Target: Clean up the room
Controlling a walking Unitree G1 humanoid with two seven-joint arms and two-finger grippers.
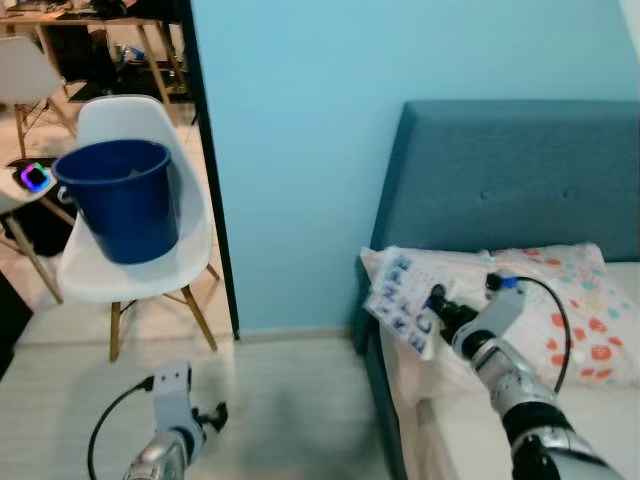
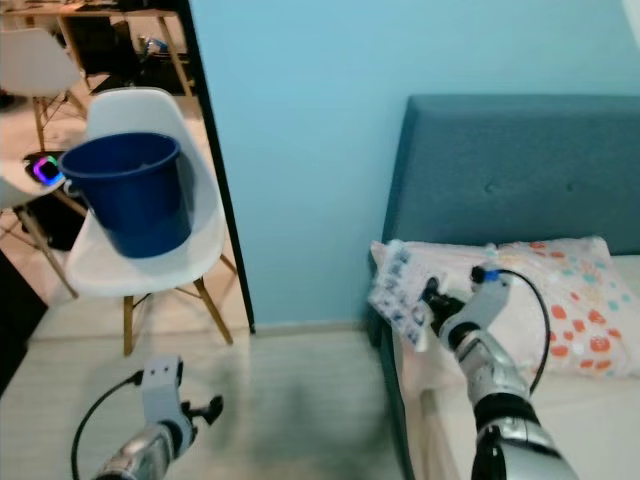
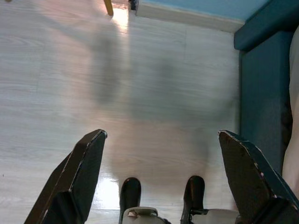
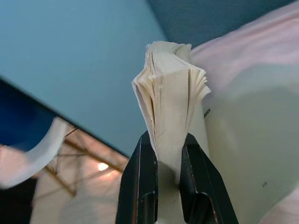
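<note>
My right gripper [image 1: 437, 301] is shut on a thin booklet [image 1: 402, 301] with a white and blue printed cover, held up over the far left corner of the bed [image 1: 470, 430]. In the right wrist view the booklet's page edges [image 4: 170, 107] fan out above the two black fingers [image 4: 140, 186] pinching it. A dark blue bucket [image 1: 122, 196] stands on a white chair [image 1: 140, 265] to the left, across the floor. My left gripper [image 1: 212, 415] hangs low over the pale wood floor [image 3: 93, 70], open, with nothing between its fingers [image 3: 79, 172].
A light blue wall [image 1: 300, 150] with a black edge strip [image 1: 212, 180] separates the bed from the chair area. A teal headboard [image 1: 520, 180] and a spotted pillow [image 1: 585, 310] lie behind the booklet. A small table with a glowing device [image 1: 35, 178] stands at far left.
</note>
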